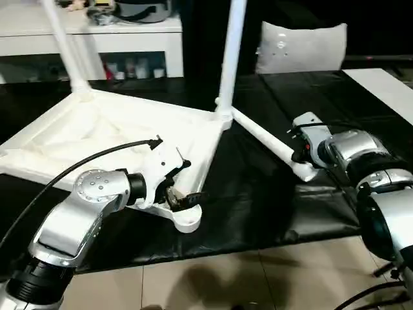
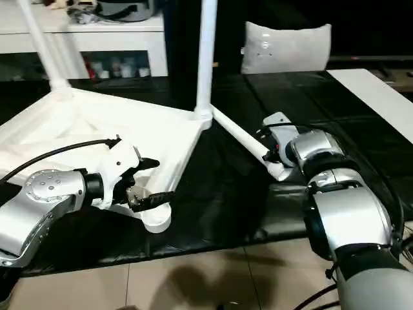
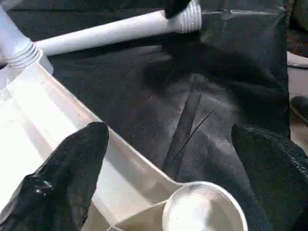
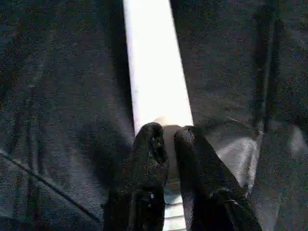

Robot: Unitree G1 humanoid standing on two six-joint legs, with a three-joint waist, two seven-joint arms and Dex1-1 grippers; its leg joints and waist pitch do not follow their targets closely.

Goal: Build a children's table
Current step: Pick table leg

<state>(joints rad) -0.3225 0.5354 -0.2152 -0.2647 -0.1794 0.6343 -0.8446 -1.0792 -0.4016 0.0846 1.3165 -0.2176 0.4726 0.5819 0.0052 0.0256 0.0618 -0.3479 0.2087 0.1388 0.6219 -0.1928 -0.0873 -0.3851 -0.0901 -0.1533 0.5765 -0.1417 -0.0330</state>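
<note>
Left hand (image 1: pixel 182 194) spread open, straddling the upturned tabletop's (image 1: pixel 97 132) empty corner socket (image 3: pixel 202 211). Right hand (image 4: pixel 166 139) holds its shut fingers over the loose leg (image 1: pixel 271 145), lying on black sheet (image 1: pixel 258 206).

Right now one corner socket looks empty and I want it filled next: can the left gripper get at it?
Probably yes. The left gripper hangs open right over the empty corner socket of the tabletop, one finger on each side, and nothing lies between them.
</note>
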